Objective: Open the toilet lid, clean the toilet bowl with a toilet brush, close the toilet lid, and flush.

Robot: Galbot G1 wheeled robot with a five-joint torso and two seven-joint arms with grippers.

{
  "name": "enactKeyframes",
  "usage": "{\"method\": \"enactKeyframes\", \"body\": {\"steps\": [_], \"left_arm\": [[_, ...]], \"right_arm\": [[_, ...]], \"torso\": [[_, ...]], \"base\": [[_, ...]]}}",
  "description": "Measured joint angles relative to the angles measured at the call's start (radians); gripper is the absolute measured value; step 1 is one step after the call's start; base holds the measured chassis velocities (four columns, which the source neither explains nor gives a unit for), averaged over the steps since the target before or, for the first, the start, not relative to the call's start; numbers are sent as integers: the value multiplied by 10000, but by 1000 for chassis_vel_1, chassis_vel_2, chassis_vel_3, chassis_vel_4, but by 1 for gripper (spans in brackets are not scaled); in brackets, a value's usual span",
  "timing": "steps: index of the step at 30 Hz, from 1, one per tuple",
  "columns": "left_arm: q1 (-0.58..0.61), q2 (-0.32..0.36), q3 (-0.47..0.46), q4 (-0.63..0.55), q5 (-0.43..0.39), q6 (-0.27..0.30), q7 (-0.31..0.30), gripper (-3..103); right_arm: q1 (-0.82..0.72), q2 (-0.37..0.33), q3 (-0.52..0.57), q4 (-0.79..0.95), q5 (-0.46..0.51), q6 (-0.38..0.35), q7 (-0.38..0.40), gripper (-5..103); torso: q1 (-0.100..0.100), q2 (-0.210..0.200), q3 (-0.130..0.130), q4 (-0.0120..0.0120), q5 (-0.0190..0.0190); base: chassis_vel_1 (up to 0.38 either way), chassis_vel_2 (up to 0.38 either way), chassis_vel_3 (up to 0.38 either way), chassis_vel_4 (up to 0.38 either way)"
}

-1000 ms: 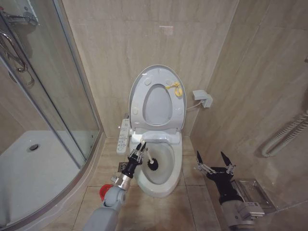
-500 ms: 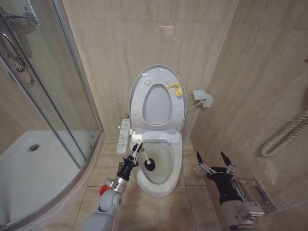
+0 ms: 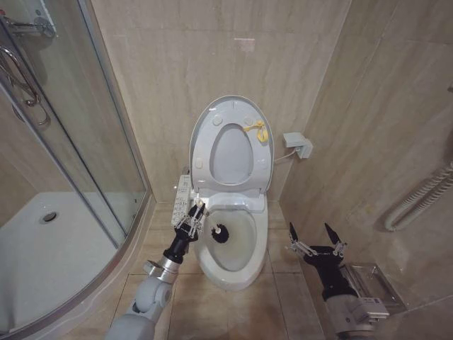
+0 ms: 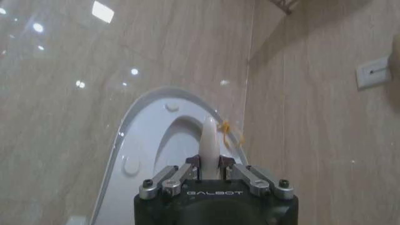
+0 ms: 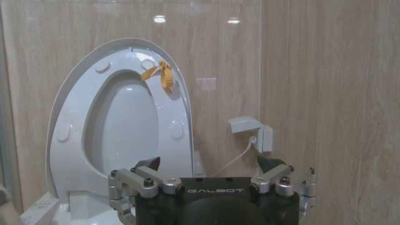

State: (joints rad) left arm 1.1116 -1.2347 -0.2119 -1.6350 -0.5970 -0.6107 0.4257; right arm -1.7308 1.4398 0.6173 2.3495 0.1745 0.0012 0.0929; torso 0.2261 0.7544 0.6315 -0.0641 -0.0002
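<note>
The toilet lid [image 3: 230, 145] stands up against the wall, with the seat [image 3: 244, 152] raised in front of it. A small yellow tag [image 3: 257, 129] hangs on the seat. So the opening step is done.

The left gripper [image 3: 194, 219] is at the left rim of the toilet bowl [image 3: 237, 273]. Its jaws are closed tight on the thin white handle of the toilet brush [image 3: 219, 231]. In the left wrist view, the handle pokes up between the jaws. The dark brush head sits inside the bowl, near the back and toward the left side.

A second ago the brush head was lower down, closer to the middle of the bowl. Half a second ago it had gone up a little. Now it is farther back and more to the left, and the left arm has pulled back toward the left side too. The brush looks to be sweeping over the inside of the bowl, so the cleaning step is under way. The bowl has a brownish look inside.

The right gripper [image 3: 316, 243] waits low beside the right side of the toilet. Its jaws are wide open and hold nothing. The lid is not yet closed and the flush is not yet done.
</note>
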Motion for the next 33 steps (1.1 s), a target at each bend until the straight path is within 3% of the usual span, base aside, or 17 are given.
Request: {"method": "enactKeyframes", "body": {"steps": [5,10,17,20,26,29,31,33], "left_arm": [[839,467,-552,-1206,-52,24,-20,20],[2045,931,-1693,-2818,201,85,-352,20],[3646,539,-3178,-3910,606,113,-546,20],[4996,64,-4059,-4505,714,104,-735,20],[6066,-684,-4596,-4647,1232,-92,-1096,20],[6330,-1147,-4920,-3866,1540,-568,-1249,20],[6309,-1177,-5005,-3624,1515,-690,-1205,20],[6046,-1154,-5269,-2647,1351,-1060,-963,20]], "right_arm": [[0,0,0,0,0,0,0,100],[-1,0,0,0,0,0,0,100],[0,0,0,0,0,0,0,100],[0,-1,0,0,0,0,0,100],[0,0,0,0,0,1,0,100],[0,-1,0,0,0,0,0,100],[0,0,0,0,0,0,0,100],[0,0,0,0,1,0,0,100]], "torso": [[0,0,0,0,-1],[-1,1,-1,2,1],[0,0,-1,-4,1],[-1,1,-1,4,1],[-2,1,-1,2,3],[-1,1,-1,1,2],[-1,1,-1,0,2],[-1,1,-1,0,2]], "base": [[0,0,0,0],[0,0,0,0],[0,0,0,0],[0,0,0,0],[0,0,0,0],[0,0,0,0],[0,0,0,0],[0,0,0,0]]}}
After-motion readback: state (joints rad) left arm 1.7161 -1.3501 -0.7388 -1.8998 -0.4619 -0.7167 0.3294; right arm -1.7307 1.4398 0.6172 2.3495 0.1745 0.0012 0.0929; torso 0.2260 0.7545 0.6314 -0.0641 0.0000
